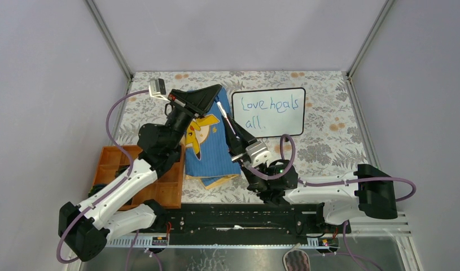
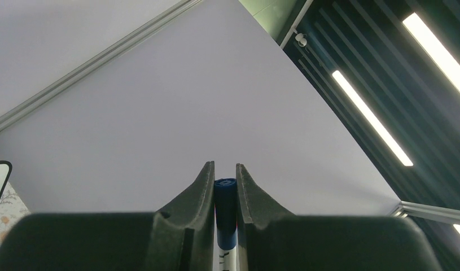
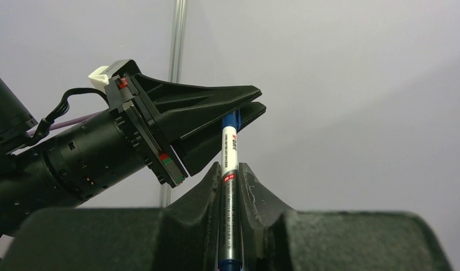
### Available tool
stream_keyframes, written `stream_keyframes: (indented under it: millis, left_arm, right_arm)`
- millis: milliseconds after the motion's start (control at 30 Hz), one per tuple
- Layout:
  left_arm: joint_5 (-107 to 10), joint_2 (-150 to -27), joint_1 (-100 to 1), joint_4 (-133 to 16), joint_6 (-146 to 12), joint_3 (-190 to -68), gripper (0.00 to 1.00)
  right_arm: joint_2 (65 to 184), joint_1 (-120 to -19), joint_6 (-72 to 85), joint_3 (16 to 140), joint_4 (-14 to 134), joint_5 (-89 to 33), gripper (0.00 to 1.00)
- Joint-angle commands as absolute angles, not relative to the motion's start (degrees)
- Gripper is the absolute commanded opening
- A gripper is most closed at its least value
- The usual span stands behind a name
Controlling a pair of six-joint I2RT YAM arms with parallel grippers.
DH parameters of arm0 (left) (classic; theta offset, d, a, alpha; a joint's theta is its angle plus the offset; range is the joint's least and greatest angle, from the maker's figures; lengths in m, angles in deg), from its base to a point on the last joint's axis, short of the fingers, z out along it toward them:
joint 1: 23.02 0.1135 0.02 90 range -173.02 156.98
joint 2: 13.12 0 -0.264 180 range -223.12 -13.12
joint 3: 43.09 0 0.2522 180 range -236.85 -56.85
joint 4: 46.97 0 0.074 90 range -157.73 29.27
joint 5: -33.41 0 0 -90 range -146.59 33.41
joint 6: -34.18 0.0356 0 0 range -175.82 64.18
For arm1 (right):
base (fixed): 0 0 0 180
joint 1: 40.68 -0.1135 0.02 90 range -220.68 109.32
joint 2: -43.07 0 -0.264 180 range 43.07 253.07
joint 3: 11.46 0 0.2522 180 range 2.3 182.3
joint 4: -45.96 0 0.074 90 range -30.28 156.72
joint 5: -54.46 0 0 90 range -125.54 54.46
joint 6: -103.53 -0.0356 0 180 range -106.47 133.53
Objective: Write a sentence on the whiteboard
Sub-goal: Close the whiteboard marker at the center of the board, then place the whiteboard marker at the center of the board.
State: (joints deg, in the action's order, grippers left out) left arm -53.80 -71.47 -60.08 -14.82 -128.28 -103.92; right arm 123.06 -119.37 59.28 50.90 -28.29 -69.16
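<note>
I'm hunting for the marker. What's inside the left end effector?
The marker's blue end, pinched between the left end effector's fingers. The right end effector grips its barrel lower down. The fingers cover whether the cap is seated.

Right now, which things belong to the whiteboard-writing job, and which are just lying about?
In the job: whiteboard, sentence on it, marker, left pincer on its cap, right pincer on its barrel.
Lying about: blue cartoon-print cloth, orange tray.
</note>
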Motion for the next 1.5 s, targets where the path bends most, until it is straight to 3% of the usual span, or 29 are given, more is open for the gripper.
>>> stream_keyframes:
  millis: [0, 267, 400, 567, 800, 1133, 1267, 1367, 1467]
  left_arm:
    - [-41.5, -70.0, -64.9, -19.0, -126.2, -100.8, 0.0]
    - [-43.7, -66.3, -59.7, -23.0, -124.3, -102.1, 0.0]
    - [-44.5, -65.6, -58.4, -24.2, -123.6, -102.7, 0.2]
    - [-45.4, -64.6, -56.5, -26.7, -122.2, -103.9, 0.63]
    - [-48.0, -61.7, -54.1, -33.7, -119.2, -105.4, 0.94]
    - [-65.5, -53.4, -53.6, -58.9, -95.6, -110.0, 0.98]
    - [-68.7, -52.9, -53.6, -62.0, -91.4, -108.6, 0.97]
    - [-69.1, -53.4, -53.6, -62.2, -89.8, -106.3, 0.97]
    - [-70.9, -53.7, -53.6, -61.5, -88.1, -103.6, 0.96]
  right_arm:
    - [122.2, -117.4, 59.5, 55.2, -31.7, -68.5, 0.0]
    - [117.4, -117.4, 55.3, 51.5, -24.3, -66.4, 0.0]
    - [115.1, -117.4, 53.7, 49.6, -22.0, -65.4, 0.0]
    - [112.7, -117.4, 52.3, 47.3, -20.3, -64.5, 0.0]
    - [108.2, -117.5, 51.2, 43.9, -16.2, -65.7, 0.0]
    - [104.3, -116.8, 59.6, 40.9, 4.4, -94.2, 0.0]
    - [104.1, -115.1, 41.4, 43.9, 33.6, -102.9, 0.0]
    - [106.2, -110.6, 20.1, 50.2, 61.4, -100.4, 0.0]
    - [110.4, -107.4, 11.2, 54.0, 73.8, -96.2, 0.0]
